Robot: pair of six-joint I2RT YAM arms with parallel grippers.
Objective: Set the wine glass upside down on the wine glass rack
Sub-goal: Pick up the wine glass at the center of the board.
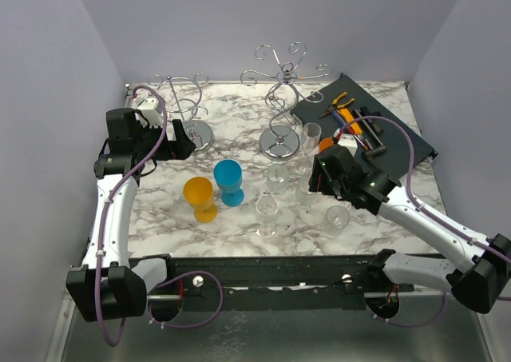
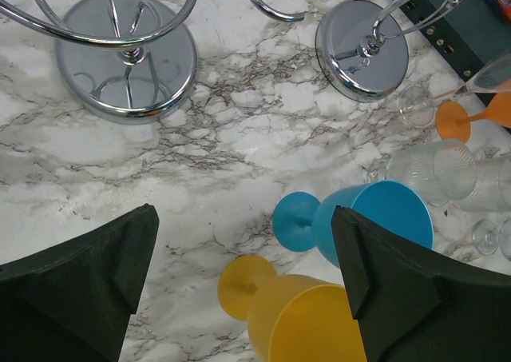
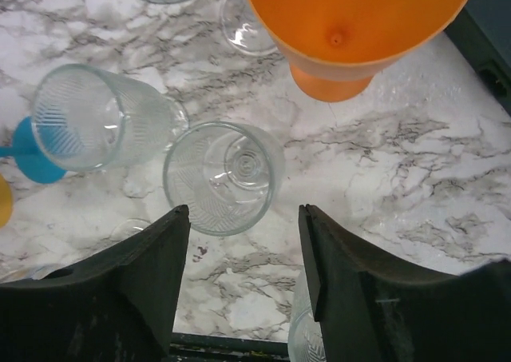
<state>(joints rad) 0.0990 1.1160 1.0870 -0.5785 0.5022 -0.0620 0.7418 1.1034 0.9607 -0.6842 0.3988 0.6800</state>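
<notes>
Right gripper (image 3: 242,218) hovers, jaws spread wide, over a clear wine glass (image 3: 223,178) standing upright on the surface (image 1: 239,130) just in front of the rack (image 1: 279,144), left gripper (image 2: 243,218) likewise open: looks like reach-to-grasp, next calling for a descent and squeeze.

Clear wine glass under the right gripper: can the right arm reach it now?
Probably yes. The right gripper is open above the clear wine glass, with nothing between them. Close by stand another clear glass and an orange goblet, so room is tight.
</notes>
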